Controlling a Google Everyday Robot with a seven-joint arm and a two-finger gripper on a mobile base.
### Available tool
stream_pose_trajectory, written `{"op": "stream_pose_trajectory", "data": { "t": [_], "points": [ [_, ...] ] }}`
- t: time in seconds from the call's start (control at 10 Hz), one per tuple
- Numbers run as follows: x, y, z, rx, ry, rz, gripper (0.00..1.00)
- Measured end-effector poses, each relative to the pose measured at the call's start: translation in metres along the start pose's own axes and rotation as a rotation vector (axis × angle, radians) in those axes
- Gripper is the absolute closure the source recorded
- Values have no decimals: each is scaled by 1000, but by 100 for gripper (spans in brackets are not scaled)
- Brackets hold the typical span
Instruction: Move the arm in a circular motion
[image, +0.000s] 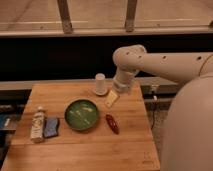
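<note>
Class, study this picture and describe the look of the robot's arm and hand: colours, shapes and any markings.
The thick, smooth, cream-white robot arm is built of rounded, tube-like segments joined at a bulbous elbow, with small dark dots along its surface. Over the wooden table, it ends in a small tan-yellow wedge-shaped hand. No cables or lettering are visible.
</note>
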Motion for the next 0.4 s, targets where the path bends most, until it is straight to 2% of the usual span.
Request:
{"op": "stream_pose_trajectory", "data": {
  "t": [0.2,0.4],
  "points": [
    [-26,-37,-7,26,-8,4,20],
    [-66,-55,-14,14,-52,-18,20]
  ]
}}
